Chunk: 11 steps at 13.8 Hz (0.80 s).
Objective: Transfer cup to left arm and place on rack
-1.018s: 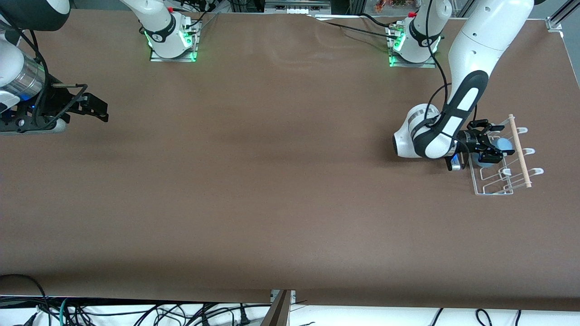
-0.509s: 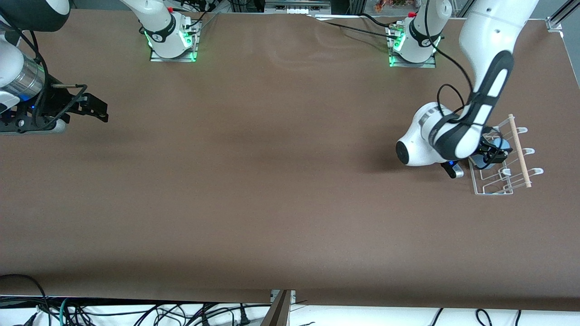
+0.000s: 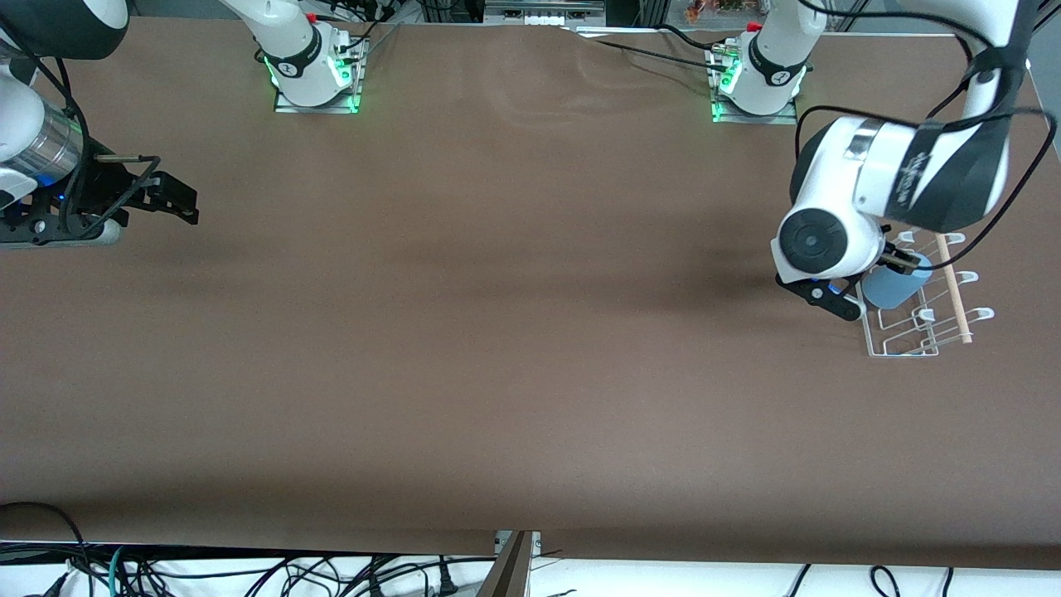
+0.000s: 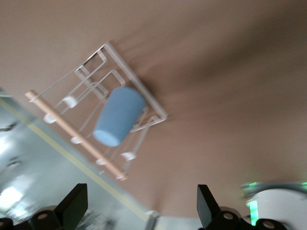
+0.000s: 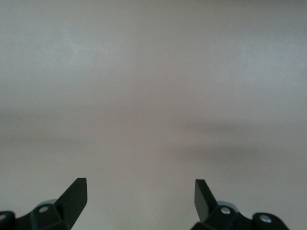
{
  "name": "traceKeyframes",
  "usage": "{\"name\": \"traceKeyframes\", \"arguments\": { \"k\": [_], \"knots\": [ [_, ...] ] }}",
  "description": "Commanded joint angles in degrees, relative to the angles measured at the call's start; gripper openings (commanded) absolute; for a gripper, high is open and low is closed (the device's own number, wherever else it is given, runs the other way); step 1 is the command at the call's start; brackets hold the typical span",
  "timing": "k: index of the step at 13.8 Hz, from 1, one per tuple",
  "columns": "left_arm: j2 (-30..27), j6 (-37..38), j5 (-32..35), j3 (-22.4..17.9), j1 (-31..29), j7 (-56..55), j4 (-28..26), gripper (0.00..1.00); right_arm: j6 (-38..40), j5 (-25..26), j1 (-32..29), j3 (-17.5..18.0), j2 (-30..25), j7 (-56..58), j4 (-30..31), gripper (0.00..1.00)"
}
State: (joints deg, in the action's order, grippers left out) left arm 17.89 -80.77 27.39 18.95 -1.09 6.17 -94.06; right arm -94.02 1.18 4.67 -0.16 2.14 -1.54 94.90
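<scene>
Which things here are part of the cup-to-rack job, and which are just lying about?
Job:
- cup, lying tilted in the rack
- rack, at the left arm's end of the table
- left gripper, open, above the rack, holding nothing
- right gripper, open, waiting at the right arm's end

Lying about:
- nothing else on the table

Robotics lab. Two arm bases with green lights are bolted to a brown table. Loose cables lie tangled along its near edge.
</scene>
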Motion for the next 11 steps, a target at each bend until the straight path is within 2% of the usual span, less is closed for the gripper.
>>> {"name": "traceKeyframes", "arguments": {
  "k": [1,7,8,10,11],
  "knots": [
    [-0.4,-1.2,-13.4,0.6,-2.5,-2.9,7.5,1.0,0.4,-0.8,0.1,-0.1,0.6,0.6,-1.3,0.99],
    [-10.0,-6.2,-23.8,-0.1,-3.4,-7.1,7.7,1.0,0.6,-1.0,0.1,0.0,0.6,0.5,-1.3,0.99],
    [-11.4,-8.2,-24.1,-2.0,-2.9,-7.1,7.3,1.0,0.7,-1.0,0.1,-0.1,0.5,0.6,-1.3,0.99],
    [-13.9,-15.7,-24.4,-11.1,1.5,-7.0,5.1,1.0,0.7,-1.0,0.1,0.0,0.6,0.6,-1.3,0.99],
    [-15.8,-16.2,-24.4,-13.2,3.4,-7.1,3.4,1.0,0.7,-1.0,0.2,0.0,0.5,0.5,-1.3,0.99]
  ]
}}
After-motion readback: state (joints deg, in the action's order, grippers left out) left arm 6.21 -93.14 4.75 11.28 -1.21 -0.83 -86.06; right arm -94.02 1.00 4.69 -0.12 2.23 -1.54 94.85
